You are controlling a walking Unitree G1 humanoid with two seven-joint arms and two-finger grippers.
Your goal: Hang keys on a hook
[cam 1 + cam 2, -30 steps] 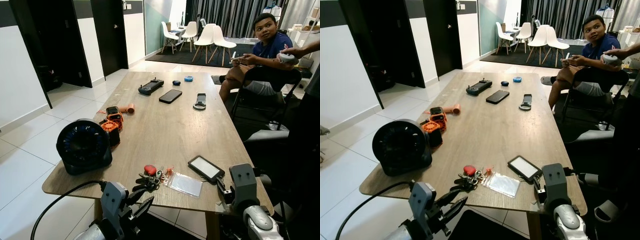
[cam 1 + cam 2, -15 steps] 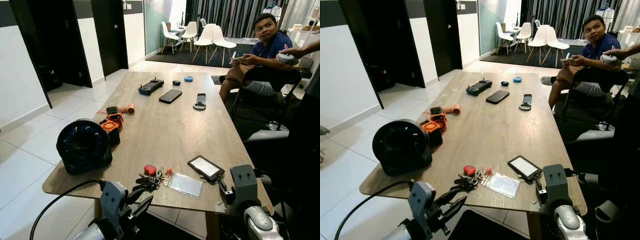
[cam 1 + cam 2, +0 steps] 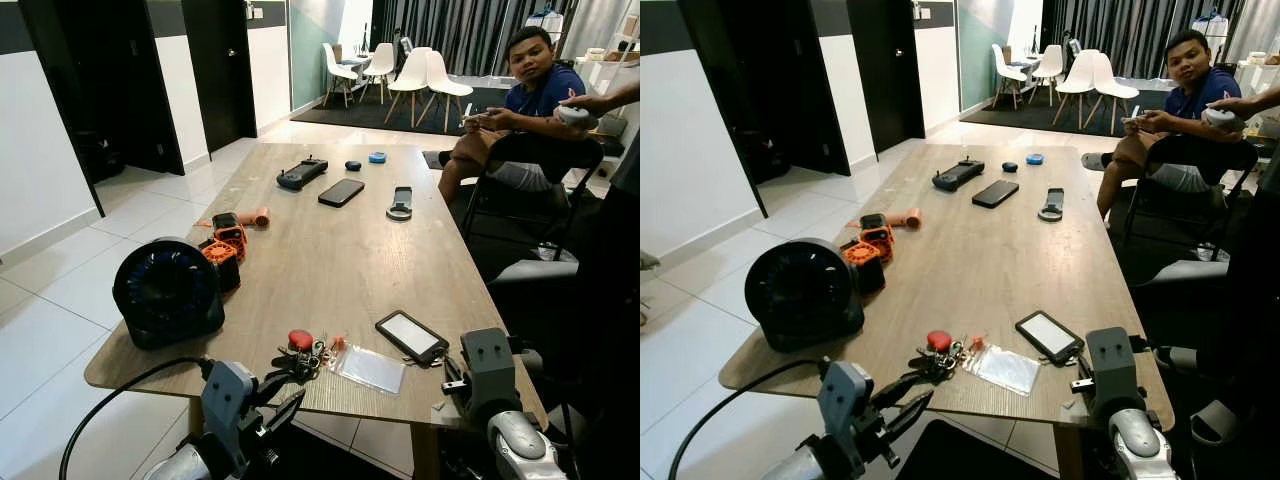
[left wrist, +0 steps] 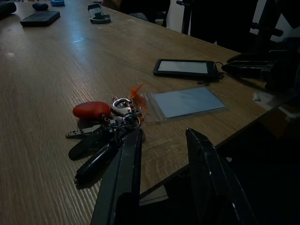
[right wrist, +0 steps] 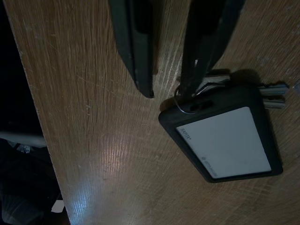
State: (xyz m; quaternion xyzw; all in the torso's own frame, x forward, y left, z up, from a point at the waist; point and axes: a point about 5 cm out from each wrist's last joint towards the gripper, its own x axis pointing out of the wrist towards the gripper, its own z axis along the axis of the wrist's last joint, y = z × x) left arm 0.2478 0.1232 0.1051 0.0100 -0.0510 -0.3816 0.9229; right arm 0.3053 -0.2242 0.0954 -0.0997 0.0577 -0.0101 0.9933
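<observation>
The left gripper (image 4: 161, 136) is held at the near edge of the wooden table (image 3: 340, 250), its fingers apart, one finger just beside the bunch of keys (image 3: 300, 355). The keys, with a red fob, are seen lying flat near that edge, a clear card sleeve (image 3: 372, 368) to their right. The right gripper (image 5: 171, 86) is positioned over the black card holder (image 5: 225, 140), fingers parted, one at its key ring.

A home's living-dining room: long wooden table (image 3: 340, 260), white dining chairs (image 3: 425, 80), tiled floor (image 3: 60, 300), curtains (image 3: 470, 30).
</observation>
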